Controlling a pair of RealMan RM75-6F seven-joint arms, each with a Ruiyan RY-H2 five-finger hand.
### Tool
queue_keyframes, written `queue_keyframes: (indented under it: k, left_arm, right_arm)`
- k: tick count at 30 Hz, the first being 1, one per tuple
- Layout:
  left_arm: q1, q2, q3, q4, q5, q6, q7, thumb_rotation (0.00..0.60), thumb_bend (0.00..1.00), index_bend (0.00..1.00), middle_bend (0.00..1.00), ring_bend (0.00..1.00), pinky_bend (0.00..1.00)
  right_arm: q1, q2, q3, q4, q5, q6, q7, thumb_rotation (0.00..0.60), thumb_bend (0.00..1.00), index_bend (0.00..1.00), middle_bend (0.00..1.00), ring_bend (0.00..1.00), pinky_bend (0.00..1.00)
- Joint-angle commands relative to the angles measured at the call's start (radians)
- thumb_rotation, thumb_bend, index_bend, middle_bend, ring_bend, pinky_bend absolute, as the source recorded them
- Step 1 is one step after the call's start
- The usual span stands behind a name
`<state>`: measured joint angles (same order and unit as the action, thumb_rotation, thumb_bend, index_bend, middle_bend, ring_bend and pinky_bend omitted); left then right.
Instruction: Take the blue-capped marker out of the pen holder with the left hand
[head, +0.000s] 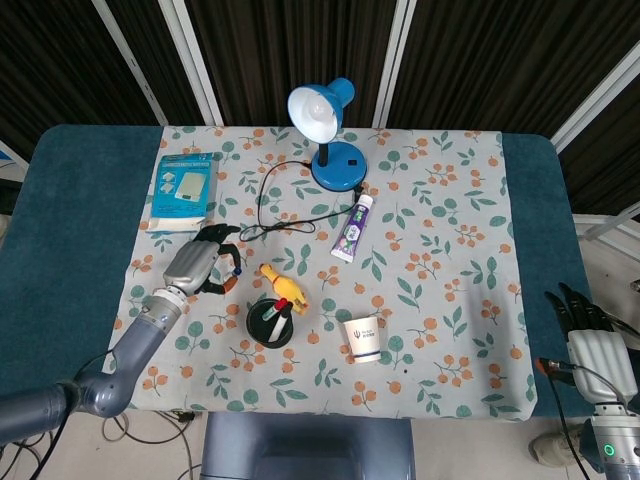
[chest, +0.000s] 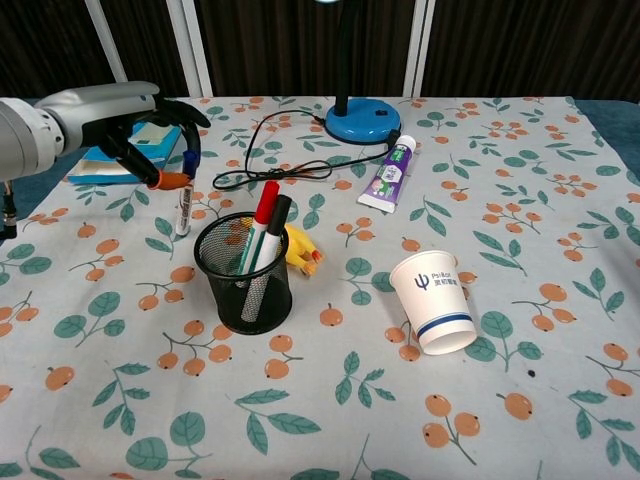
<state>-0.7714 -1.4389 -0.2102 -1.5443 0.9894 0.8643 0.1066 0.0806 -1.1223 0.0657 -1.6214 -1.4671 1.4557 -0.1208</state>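
Observation:
My left hand (head: 198, 263) hovers left of the black mesh pen holder (head: 270, 323) and pinches the blue-capped marker (chest: 184, 205) near its cap. In the chest view the left hand (chest: 135, 122) is at the upper left, and the marker hangs almost upright with its lower end close to the tablecloth. It is outside the pen holder (chest: 243, 285), just to the holder's upper left. A red-capped marker (chest: 264, 205) and a black-capped one (chest: 278, 215) stand in the holder. My right hand (head: 588, 330) rests off the table's right edge with its fingers apart, holding nothing.
A yellow toy (chest: 300, 250) lies behind the holder. A paper cup (chest: 434, 301) lies to its right. A blue desk lamp (head: 330, 130) with a black cord (chest: 270, 160), a toothpaste tube (chest: 388, 175) and a blue box (head: 184, 187) sit further back.

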Motion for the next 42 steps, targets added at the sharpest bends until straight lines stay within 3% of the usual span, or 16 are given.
queue_keyframes:
  k: [1,6,13,19,21,23,33,42]
  left_arm:
    - [-0.016,-0.004,-0.005,-0.012,-0.036,-0.004,0.033,0.600,0.32,0.42,0.09,0.00,0.00]
    - [-0.019,0.017,-0.024,-0.068,-0.049,0.015,0.038,0.600,0.23,0.21,0.07,0.00,0.00]
    - [0.034,0.086,-0.029,-0.184,0.081,0.167,0.056,0.600,0.23,0.12,0.06,0.00,0.00]
    - [0.132,0.154,0.054,-0.243,0.240,0.368,0.211,0.600,0.24,0.13,0.06,0.00,0.00]
    - [0.206,0.169,0.113,-0.230,0.294,0.492,0.330,0.600,0.24,0.13,0.06,0.00,0.00]
    - [0.264,0.170,0.148,-0.222,0.324,0.571,0.373,0.600,0.24,0.14,0.05,0.00,0.00]
    - [0.420,0.197,0.263,-0.093,0.422,0.643,0.207,0.600,0.24,0.13,0.04,0.00,0.00]
    - [0.521,0.201,0.290,-0.006,0.454,0.688,0.005,0.600,0.24,0.13,0.04,0.00,0.00]
  right_arm:
    - [0.001,0.002,-0.002,0.000,-0.003,-0.003,0.002,0.600,0.13,0.12,0.05,0.10,0.18]
    - [0.001,0.001,-0.001,0.002,-0.003,0.000,0.000,0.600,0.13,0.12,0.05,0.10,0.18]
    - [0.001,0.001,-0.001,0.002,-0.004,0.000,0.000,0.600,0.13,0.12,0.05,0.10,0.18]
    - [0.000,-0.001,-0.001,0.002,-0.003,0.003,-0.004,0.600,0.13,0.12,0.05,0.10,0.18]
    - [0.000,-0.002,0.000,0.002,-0.003,0.004,-0.008,0.600,0.13,0.12,0.05,0.10,0.18]
    - [-0.001,-0.003,0.000,0.002,-0.002,0.005,-0.010,0.600,0.13,0.12,0.05,0.10,0.18]
    - [-0.002,-0.005,-0.001,0.004,-0.005,0.009,-0.015,0.600,0.13,0.12,0.05,0.10,0.18]
    - [-0.002,-0.006,0.000,0.005,-0.002,0.009,-0.016,0.600,0.13,0.12,0.05,0.10,0.18]
